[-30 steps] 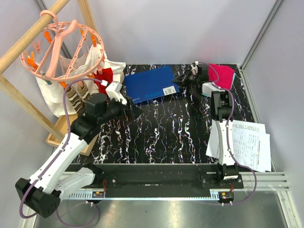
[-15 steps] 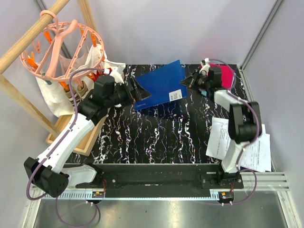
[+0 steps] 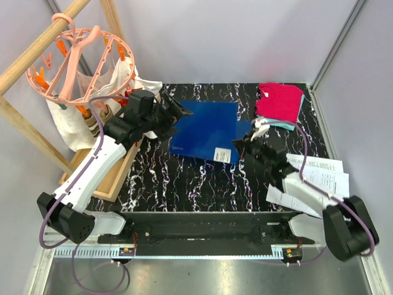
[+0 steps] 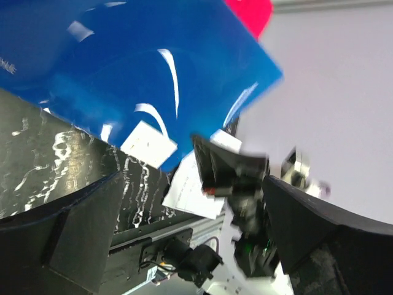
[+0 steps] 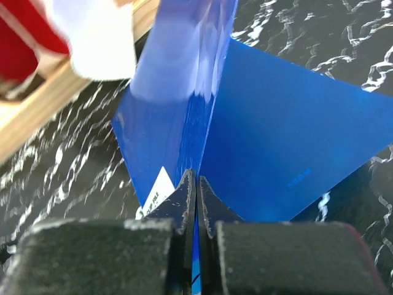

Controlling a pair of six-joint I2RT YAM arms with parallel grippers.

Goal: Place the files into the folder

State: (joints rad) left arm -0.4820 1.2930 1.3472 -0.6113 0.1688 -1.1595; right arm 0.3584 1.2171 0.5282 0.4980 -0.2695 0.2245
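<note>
Fingers of the right gripper (image 3: 241, 146) sit at the 5 o'clock corner of the folder (image 3: 206, 130) in the top view, just beside its white label (image 3: 221, 155). The folder lies on the black marbled table (image 3: 202, 179), toward 12 o'clock of centre. The left gripper (image 3: 178, 118) stands at the folder's 10 o'clock edge. The files (image 3: 325, 181) lie at 4 o'clock, well apart from the folder and partly under the right arm. Pink clothes (image 3: 280, 100) lie at 1 o'clock.

Left wrist view: both fingers (image 4: 67, 239) are spread wide with nothing between them. The folder fills the 11 o'clock region, its label at the near corner, with the right gripper just beyond.

Right wrist view: the fingers (image 5: 184, 203) are pressed together on a thin blue edge of the folder. One translucent cover rises toward 12 o'clock; the other lies flat toward 2 o'clock.

Step in hand, by judgement: opening the folder. No sheet appears to be inside. The next move calls for a wider gap between the covers, with one gripper holding the raised cover so the other can fetch the files. The glossy plastic may slip from a light pinch.
</note>
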